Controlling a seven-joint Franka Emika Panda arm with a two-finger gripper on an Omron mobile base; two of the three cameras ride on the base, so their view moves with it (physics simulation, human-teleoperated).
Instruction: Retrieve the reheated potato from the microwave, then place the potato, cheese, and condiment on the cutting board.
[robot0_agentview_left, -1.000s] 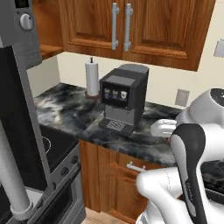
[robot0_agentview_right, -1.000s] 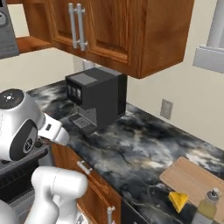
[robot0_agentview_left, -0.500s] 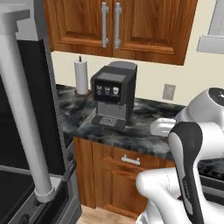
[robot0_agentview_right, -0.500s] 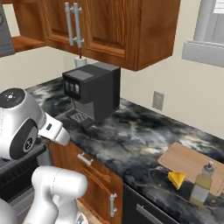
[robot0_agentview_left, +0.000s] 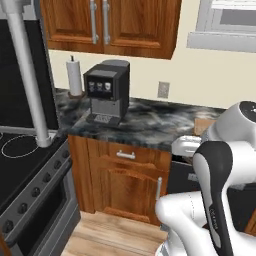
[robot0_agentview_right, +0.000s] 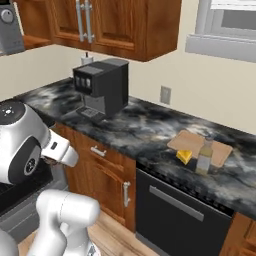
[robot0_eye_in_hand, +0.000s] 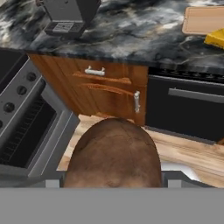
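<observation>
Hand view gave you the clearest read: the potato (robot0_eye_in_hand: 114, 154) sat right up against the camera, a rough dark-brown lump at the bottom middle of the picture, and the jaws stood part-way apart around it, so your gripper (robot0_eye_in_hand: 114, 181) had it in its hold. The fingertips themselves were hidden behind the potato, so you could not see where they pressed. Below the potato you looked down on the wooden floor (robot0_eye_in_hand: 183, 151), the cabinet front (robot0_eye_in_hand: 109, 89) with its drawer handle, and the dark dishwasher door (robot0_eye_in_hand: 188, 109).

On the dark marbled countertop (robot0_agentview_right: 145, 132), the cutting board (robot0_agentview_right: 192, 141) lay set back from the front edge, toward the right end of the counter and under the window (robot0_agentview_right: 225, 27). The cheese (robot0_agentview_right: 183, 156) rested at the board's front edge, and the condiment (robot0_agentview_right: 204, 158) stood upright just beside it, at the board's front rim; you could not tell whether the bottle's base was on the board or on the stone. The coffee machine (robot0_agentview_right: 100, 87) stood well apart from them, toward the left end of the counter, with a paper towel roll (robot0_agentview_left: 74, 77) beyond it by the wall. In the left base view the stove (robot0_agentview_left: 25, 170) adjoined the counter's left end.
</observation>
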